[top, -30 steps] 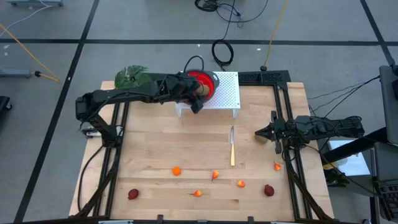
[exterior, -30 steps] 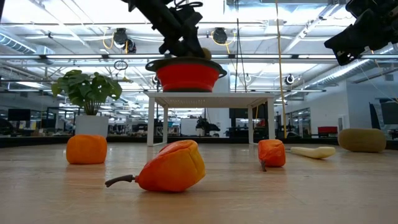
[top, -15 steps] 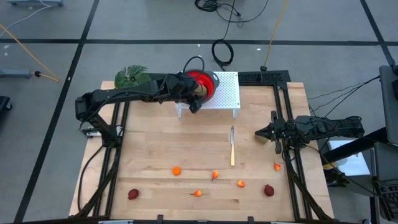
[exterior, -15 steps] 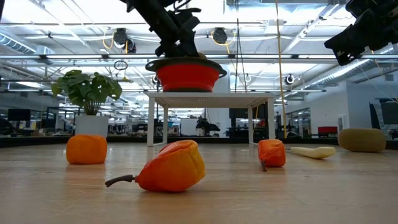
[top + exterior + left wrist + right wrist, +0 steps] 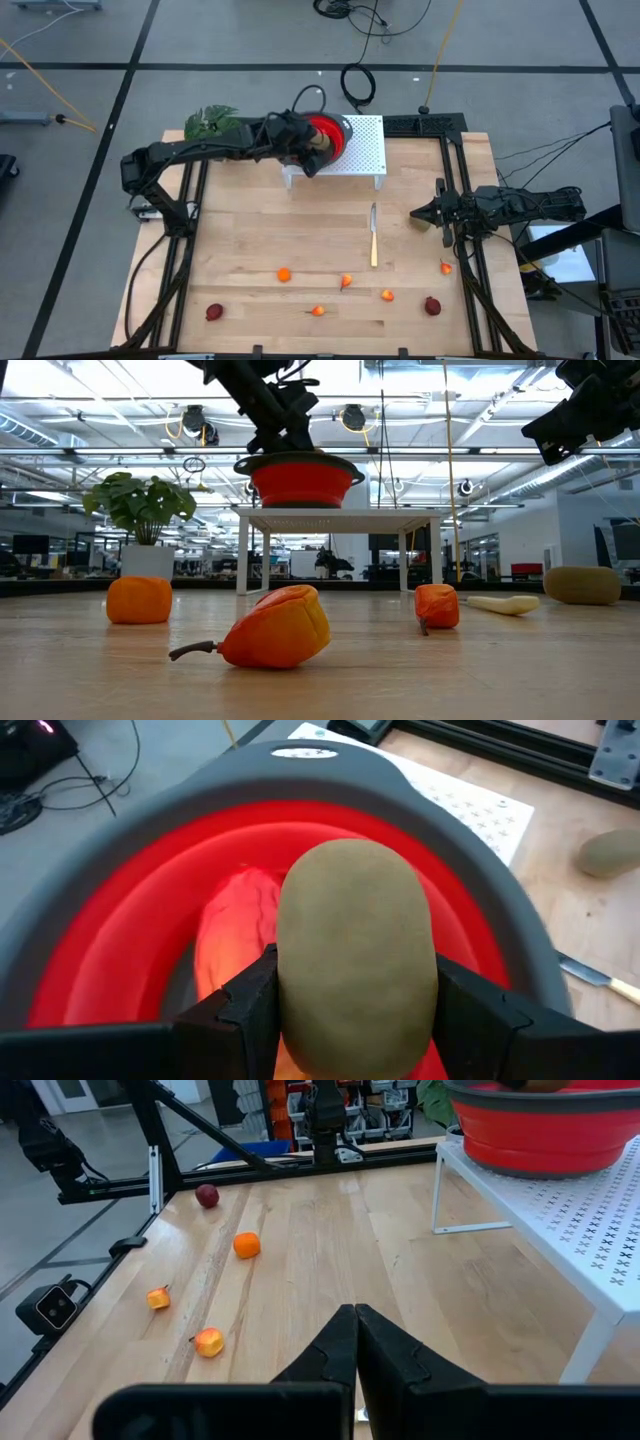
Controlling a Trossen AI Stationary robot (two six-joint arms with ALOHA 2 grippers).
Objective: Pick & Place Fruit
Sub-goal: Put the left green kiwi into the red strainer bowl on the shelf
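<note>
My left gripper is over the near-left part of a red bowl with a grey rim, shut on a brown oval fruit. The bowl stands on a white perforated stand at the table's far edge. A red-yellow oblong fruit lies inside it. Small orange fruits and dark-red ones lie on the near half of the table. My right gripper waits shut at the right side, beside a second brown oval fruit. My left gripper pinches the brown oval fruit between its two fingers, one on each long side, reaching in from the table's left and slanting down. The fruit is lifted over the inside of the bowl, its free end pointing away from the gripper.
A slim knife lies right of the table's middle. A leafy green plant stands at the far-left corner. More small fruits lie near the front. Black rails run along both sides.
My left gripper has shifted a little toward the table's far-left, staying shut on the brown fruit and lowering it slightly into the bowl. In the low view the fruit showed above the bowl's rim a second ago and is hidden now.
</note>
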